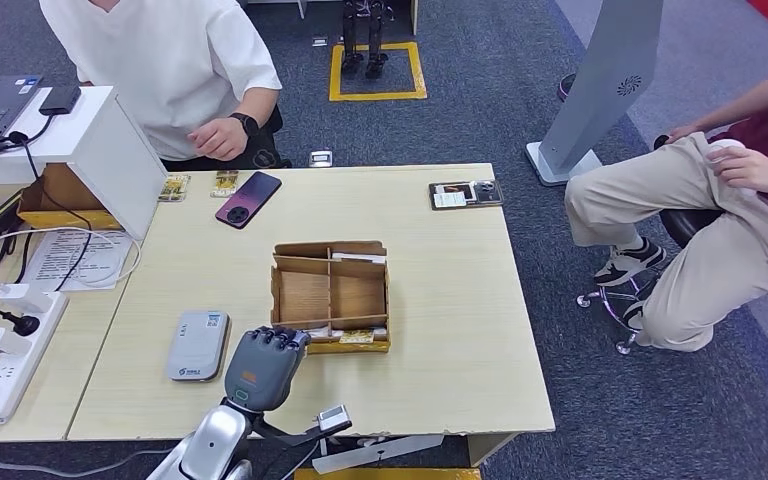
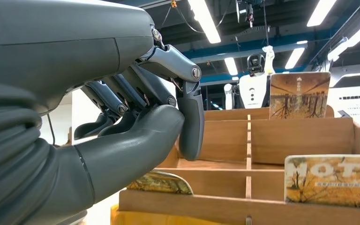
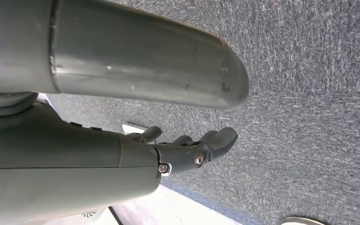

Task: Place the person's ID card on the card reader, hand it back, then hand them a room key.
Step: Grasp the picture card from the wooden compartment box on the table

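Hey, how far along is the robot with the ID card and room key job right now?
No ID card lies on the card reader, so that step isn't underway; whether it's already done can't be told. In hand: the left hand hovers at the wooden box of key cards, holding nothing. Left: picking a key and handing it to the person.

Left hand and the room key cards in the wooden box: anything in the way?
Nothing visible blocks it. The left hand hovers at the near-left corner of the wooden box, holding nothing, with a key card in the front slot just below its fingertips.
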